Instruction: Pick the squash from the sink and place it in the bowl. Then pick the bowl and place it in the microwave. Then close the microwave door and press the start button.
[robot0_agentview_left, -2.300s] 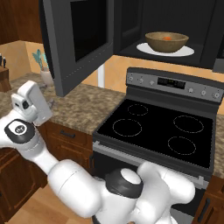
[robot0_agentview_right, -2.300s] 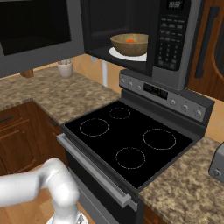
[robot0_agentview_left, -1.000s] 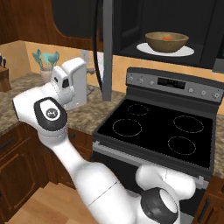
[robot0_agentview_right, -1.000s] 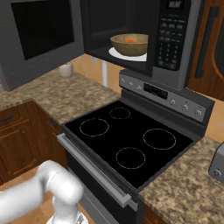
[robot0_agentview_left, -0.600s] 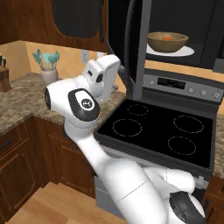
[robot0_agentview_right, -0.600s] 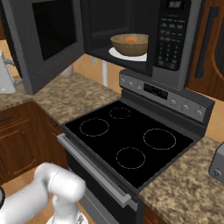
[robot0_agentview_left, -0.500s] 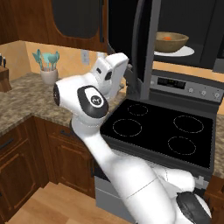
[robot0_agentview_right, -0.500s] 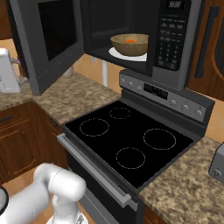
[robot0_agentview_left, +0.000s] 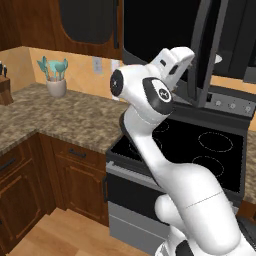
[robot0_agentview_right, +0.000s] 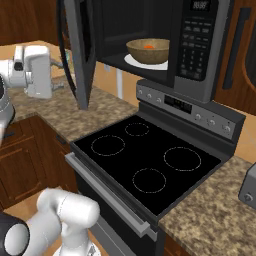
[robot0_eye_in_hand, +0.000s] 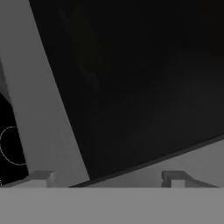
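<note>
Swung further toward closed since a moment back: microwave door (robot0_agentview_right: 80, 50), now about halfway, gripper (robot0_eye_in_hand: 109, 177) spread wide and empty, pressed up near its glass. Bowl (robot0_agentview_right: 147, 50) inside the microwave (robot0_agentview_right: 200, 45), squash (robot0_agentview_right: 148, 47) in it.

The tan-brown bowl (robot0_agentview_right: 148, 50) is seated upright on the white turntable plate (robot0_agentview_right: 136, 62) inside the black microwave (robot0_agentview_right: 165, 40). The orange-red squash (robot0_agentview_right: 149, 47) is held in the bowl. The microwave door (robot0_agentview_right: 80, 47) is swung partly open.
</note>
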